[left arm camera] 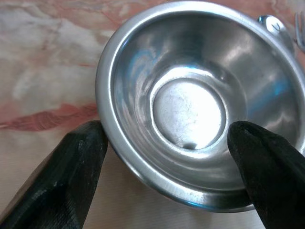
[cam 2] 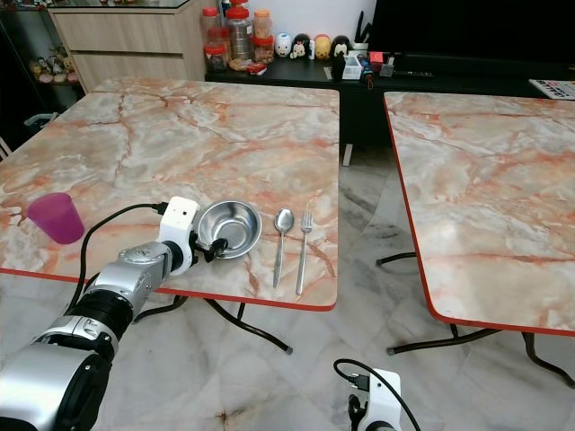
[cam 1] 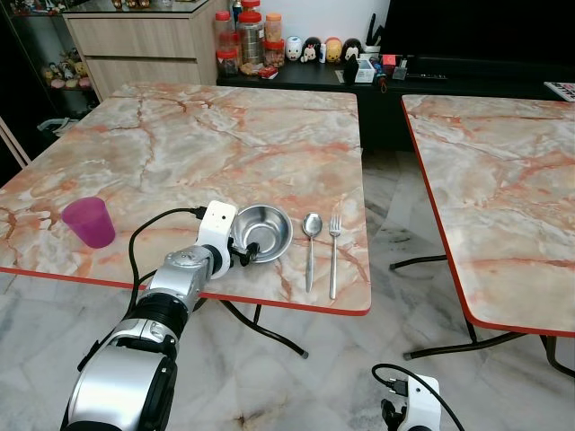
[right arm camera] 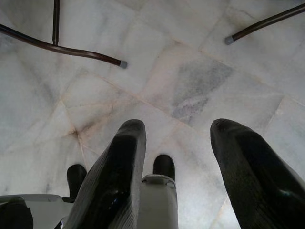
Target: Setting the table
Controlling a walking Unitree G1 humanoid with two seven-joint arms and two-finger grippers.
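I have the left gripper point(cam 1: 248, 252) spread wide at the near rim of the steel bowl point(cam 1: 265, 231), one finger outside the wall and one over the inside, so it straddles the rim without pinching it. The bowl sits on the worktop point(cam 1: 180, 144) near its front edge, with the spoon point(cam 1: 311, 242) and fork point(cam 1: 333, 250) laid parallel just beside it like a place setting, and the purple cup point(cam 1: 89, 222) well apart. My right gripper point(right arm camera: 178, 160) hangs idle over the floor, fingers apart and empty.

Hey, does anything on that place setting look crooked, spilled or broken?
Nothing stands out. The steel bowl sits upright and empty, with the spoon and fork lying parallel beside it. The left gripper straddles the bowl's rim, jaws open. The purple cup stands upright.
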